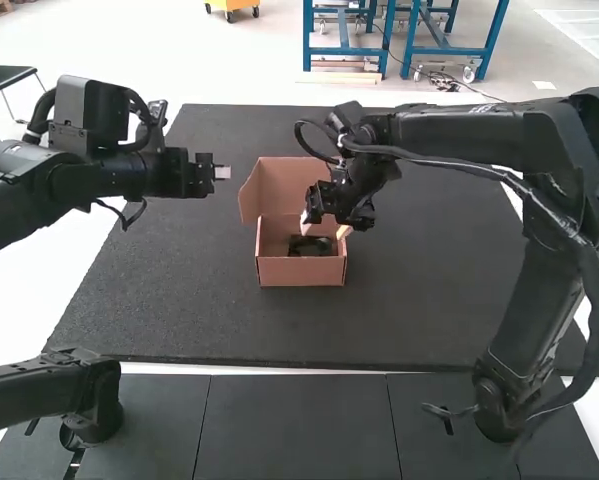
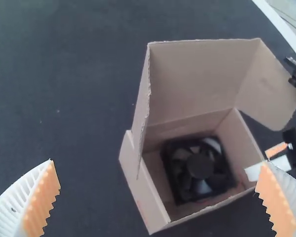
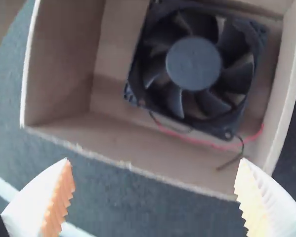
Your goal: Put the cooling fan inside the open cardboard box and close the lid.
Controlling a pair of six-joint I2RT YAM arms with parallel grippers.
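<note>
**Cardboard lid (image 1: pixel 269 186) up – fan (image 1: pixel 310 245) already in the box (image 1: pixel 299 268)**

The right gripper (image 1: pixel 325 222) hangs just above the box's open top, its jaws spread wide with nothing between them. Directly under it the fan lies flat on the box floor, and its red and black wires (image 3: pixel 207 144) loop loosely along one wall. The left gripper (image 1: pixel 215 168), also spread and empty, hovers near the lid's left side without touching it. The lid stands upright on the far wall with a side flap (image 2: pixel 269 91) jutting out. The box sits on a black mat (image 1: pixel 159 290).

Only the closing seems to be left. A push on the lid from one side could slide or tip the light box unless the other arm braces it. The flap may catch outside the wall and leave the lid ajar. The right gripper also sits in the lid's swing path – a likely collision.
</note>
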